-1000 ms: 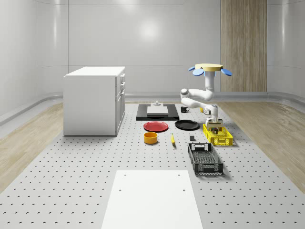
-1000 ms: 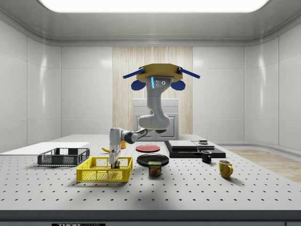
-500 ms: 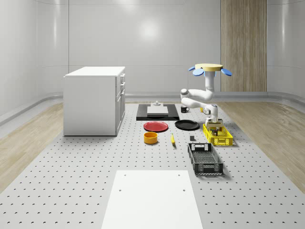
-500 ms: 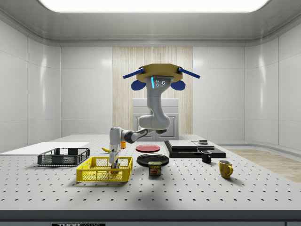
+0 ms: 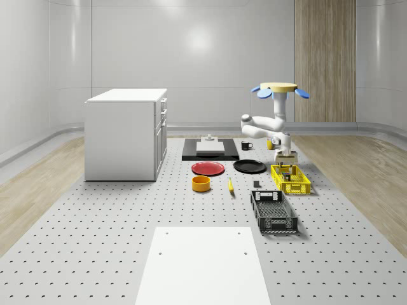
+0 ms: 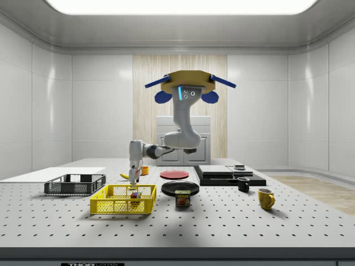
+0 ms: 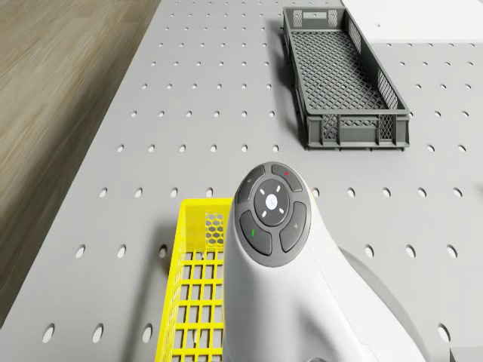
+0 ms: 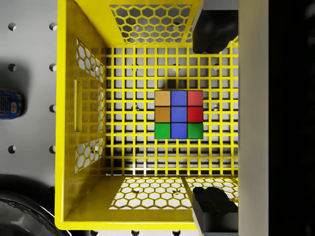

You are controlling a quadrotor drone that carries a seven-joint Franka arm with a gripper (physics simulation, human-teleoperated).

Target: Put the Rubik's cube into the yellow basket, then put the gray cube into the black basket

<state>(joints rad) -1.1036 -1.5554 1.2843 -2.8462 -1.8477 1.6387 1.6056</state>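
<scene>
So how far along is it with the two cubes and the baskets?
First step looks done: the Rubik's cube lies on the floor of the yellow basket, free of the open end effector, which hangs above it. The drone hovers high above the table. Left: the gray cube, which I cannot spot, into the black basket.

You've got a white cabinet [image 5: 126,133] standing at the whole-scene view's left, and a black slab [image 5: 210,149] at the back of the table with a pale block on it. In front of that slab, a red plate [image 5: 208,168] lies beside a black plate [image 5: 249,166]. An orange bowl [image 5: 201,183] sits just before the red plate. From the side, you see a tin [image 6: 182,198], a black mug [image 6: 243,184] and a yellow mug [image 6: 265,198].
</scene>
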